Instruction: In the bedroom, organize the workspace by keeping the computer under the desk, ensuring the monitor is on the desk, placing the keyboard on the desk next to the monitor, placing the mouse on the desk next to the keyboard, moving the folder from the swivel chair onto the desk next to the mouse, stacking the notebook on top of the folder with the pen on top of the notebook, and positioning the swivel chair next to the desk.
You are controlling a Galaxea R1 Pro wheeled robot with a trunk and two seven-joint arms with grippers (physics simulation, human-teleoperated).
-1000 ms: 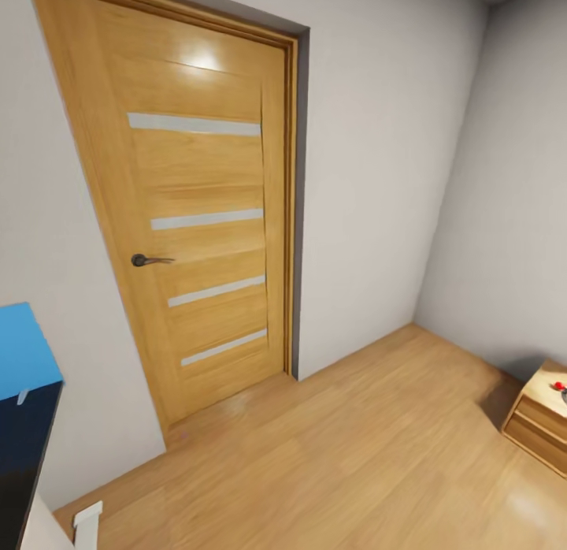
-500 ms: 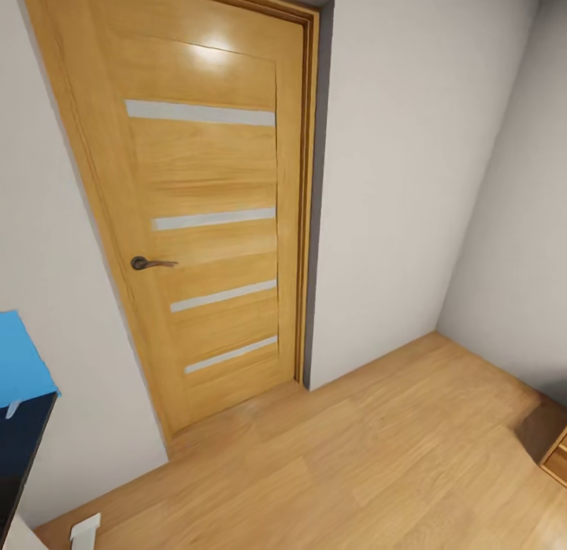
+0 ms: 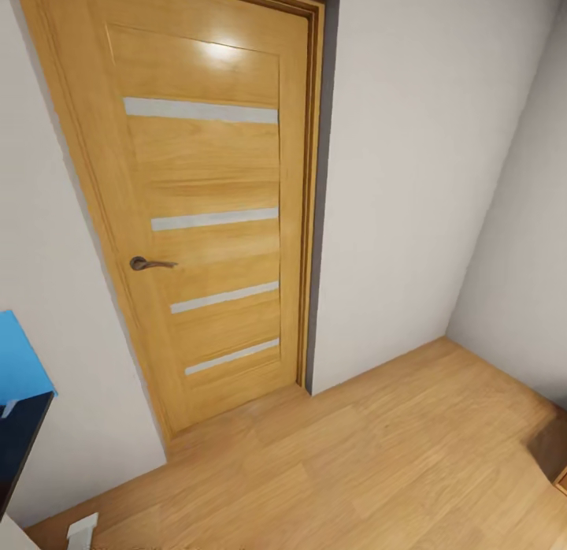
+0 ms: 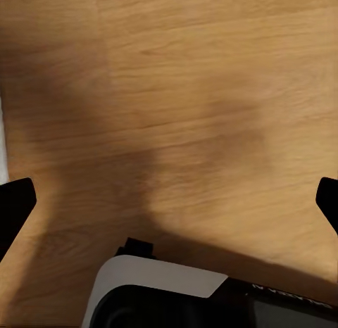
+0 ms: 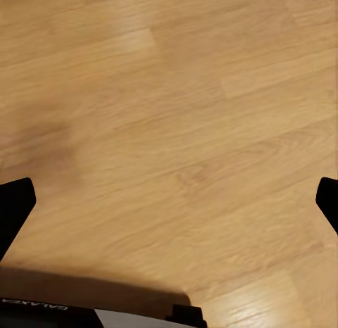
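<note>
text: none legible | robot body [image 5: 42,315]: "GALAXEA", upside down

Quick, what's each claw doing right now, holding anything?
Left claw: open, holding nothing, above the wooden floor.
Right claw: open, holding nothing.

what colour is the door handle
Dark metallic grey-brown door handle, best seen in the head view.
</note>
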